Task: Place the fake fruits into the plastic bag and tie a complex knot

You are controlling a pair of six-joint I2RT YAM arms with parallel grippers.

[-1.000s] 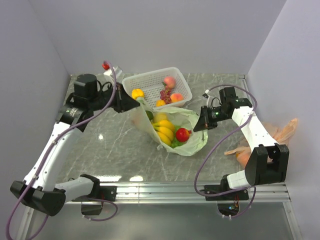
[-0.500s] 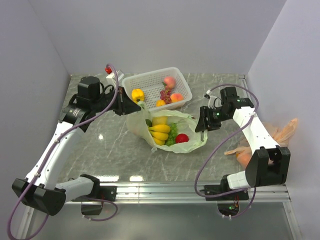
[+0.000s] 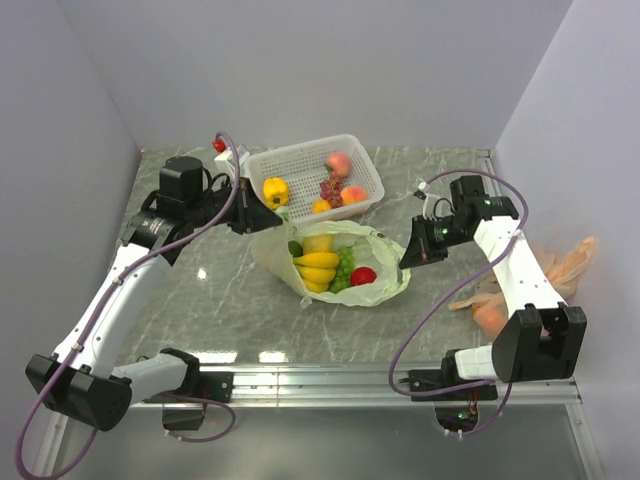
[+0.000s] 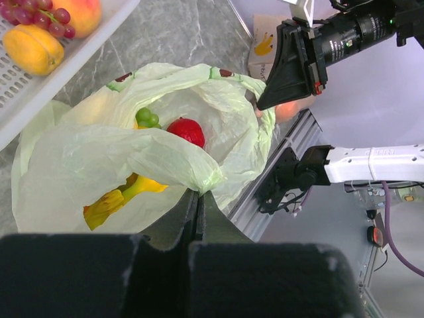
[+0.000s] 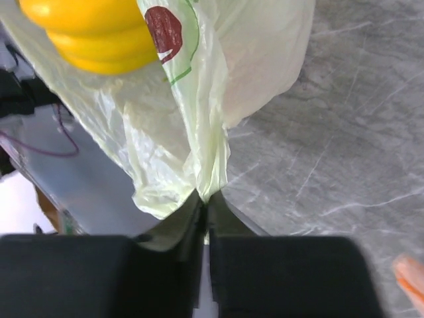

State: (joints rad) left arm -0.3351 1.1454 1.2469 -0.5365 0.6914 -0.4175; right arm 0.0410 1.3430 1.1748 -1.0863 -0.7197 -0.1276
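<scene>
We see the grey table [image 3: 200, 290], and near its middle lies the plastic bag [image 3: 385, 285], pale green and see-through, with its mouth held open. It is thin and crinkly, so we think it is soft, floppy and slippery, and it can tear if we tug hard. The bag itself weighs almost nothing, but the fruit inside pulls it down, so we think it will sag when lifted. Just behind the bag sits the white basket [image 3: 300, 160]. Some of the fake fruits are in the bag: the banana bunch [image 3: 318, 268], the green grapes [image 3: 344, 262] and the red apple [image 3: 364, 276]. More lie in the basket: a peach [image 3: 338, 162], purple grapes [image 3: 330, 187] and a yellow fruit [image 3: 275, 190]. They look hard, smooth and shiny, so we think they are light and can roll or slip out of a pinch. Around the middle is the best place to hold one. The left gripper [image 4: 197, 195] is clenched on the bag's rim on the basket side. The right gripper [image 5: 205, 199] is clenched on the rim across from it. Each one pinches only a thin fold. We think a bunched-up fold of the rim or a handle is the safest place to hold, because more layers are stronger. No knot is tied yet.
</scene>
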